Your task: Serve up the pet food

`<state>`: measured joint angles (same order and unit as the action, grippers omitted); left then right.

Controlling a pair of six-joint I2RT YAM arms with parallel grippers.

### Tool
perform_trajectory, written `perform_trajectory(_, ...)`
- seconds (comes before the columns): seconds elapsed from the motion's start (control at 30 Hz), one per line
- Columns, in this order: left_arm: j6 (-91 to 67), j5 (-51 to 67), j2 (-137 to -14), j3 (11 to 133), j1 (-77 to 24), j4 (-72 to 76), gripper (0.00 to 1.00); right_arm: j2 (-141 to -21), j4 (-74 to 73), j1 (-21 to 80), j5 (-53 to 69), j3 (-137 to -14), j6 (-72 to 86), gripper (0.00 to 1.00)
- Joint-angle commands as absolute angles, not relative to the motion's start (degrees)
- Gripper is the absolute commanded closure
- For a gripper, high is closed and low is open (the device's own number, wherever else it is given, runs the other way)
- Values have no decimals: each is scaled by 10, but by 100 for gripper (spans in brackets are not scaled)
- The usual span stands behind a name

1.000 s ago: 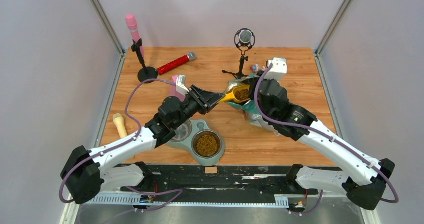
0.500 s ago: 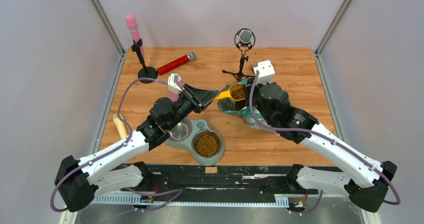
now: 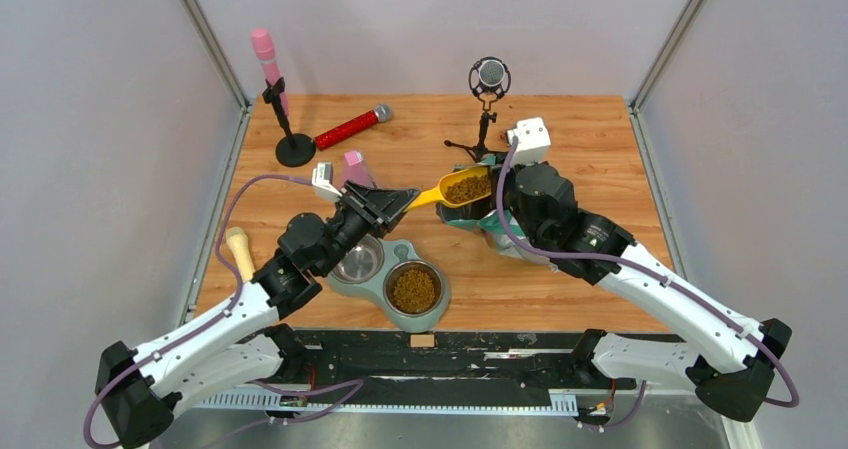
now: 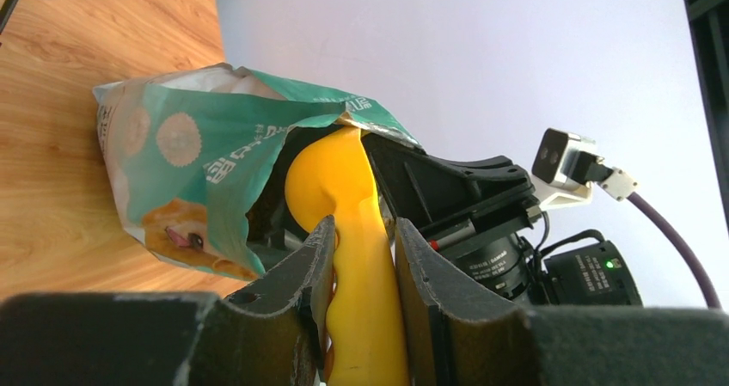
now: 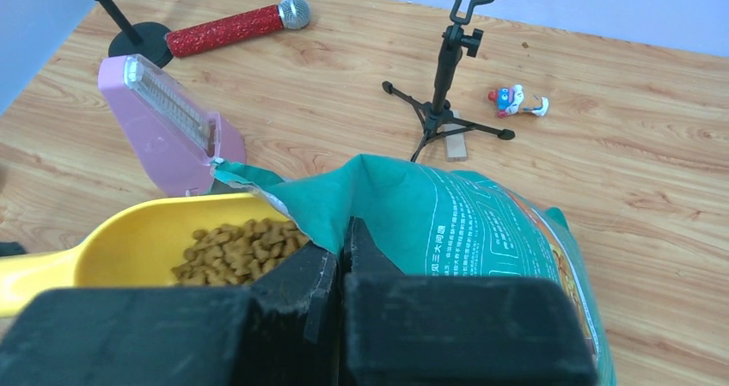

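My left gripper (image 4: 363, 223) is shut on the handle of a yellow scoop (image 4: 339, 175). The scoop (image 3: 455, 187) carries a load of brown pet food (image 5: 236, 248) and hangs just left of the mouth of the teal bag (image 3: 468, 219). My right gripper (image 5: 344, 235) is shut on the bag's upper rim (image 5: 344, 197) and holds the mouth open. Near the front, a grey-green double feeder (image 3: 402, 252) has kibble (image 3: 414, 289) in its right bowl. Its left steel bowl (image 3: 358, 262) looks empty and is partly under my left arm.
A pink box-like device (image 5: 172, 128) stands just behind the scoop. A red microphone (image 3: 350, 127), a pink mic on a round stand (image 3: 272, 84), a tripod mic (image 3: 488, 99) and a small toy (image 5: 516, 102) sit at the back. A wooden handle (image 3: 240, 251) lies at the left.
My left arm has drawn back to the left, pulling the loaded scoop out of the bag's mouth. The right gripper kept its hold on the bag rim and shifted slightly.
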<state>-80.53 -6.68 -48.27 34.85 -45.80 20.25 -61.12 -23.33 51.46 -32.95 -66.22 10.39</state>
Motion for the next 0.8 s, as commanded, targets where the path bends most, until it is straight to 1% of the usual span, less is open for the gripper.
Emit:
perform_trajectory(0.0, -831, -122, -434, 351, -455, 193, 100, -602, -190, 519, -353, -700, 121, 100)
perform_trajectory(0.2, -870, -139, -382, 310, -455, 185, 100, -590, -190, 519, -362, -692, 124, 100)
perform_trajectory(0.43, -887, -115, -381, 268, -455, 224, 100, -581, -190, 519, -369, -691, 126, 100)
perform_trajectory(0.57, -908, -113, -375, 220, -455, 284, 100, -580, -190, 519, -382, -692, 131, 100)
perform_trajectory(0.67, -936, -117, -373, 182, -455, 366, 100, -574, -191, 519, -391, -694, 139, 100)
perform_trajectory(0.77, -947, -113, -370, 169, -455, 382, 100, -565, -190, 519, -395, -692, 150, 100)
